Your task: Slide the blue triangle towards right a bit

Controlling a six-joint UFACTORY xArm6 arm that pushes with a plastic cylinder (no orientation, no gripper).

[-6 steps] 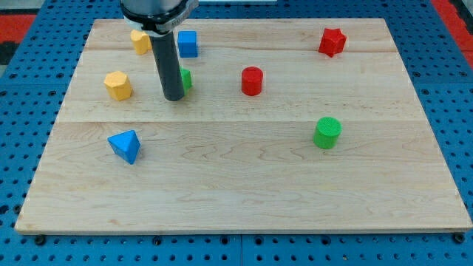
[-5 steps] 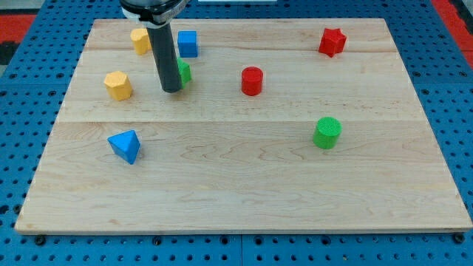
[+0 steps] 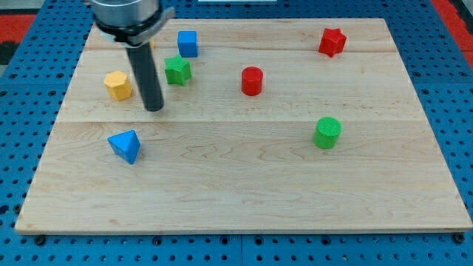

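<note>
The blue triangle [image 3: 125, 145] lies on the wooden board [image 3: 244, 185] at the view's left, below the middle. My tip [image 3: 154, 108] rests on the board above and a little right of the triangle, apart from it. A yellow hexagon block [image 3: 117, 85] sits just left of the rod. A green block [image 3: 177, 70] sits just right of the rod.
A blue cube [image 3: 188, 43] lies near the top, left of centre. A red cylinder [image 3: 252, 80] is near the middle top. A red star block [image 3: 332, 41] is at the top right. A green cylinder [image 3: 327, 132] is at the right.
My tip has moved left and down, away from the green block and closer to the blue triangle. The green block is now uncovered. The rod now hides the second yellow block at the top left.
</note>
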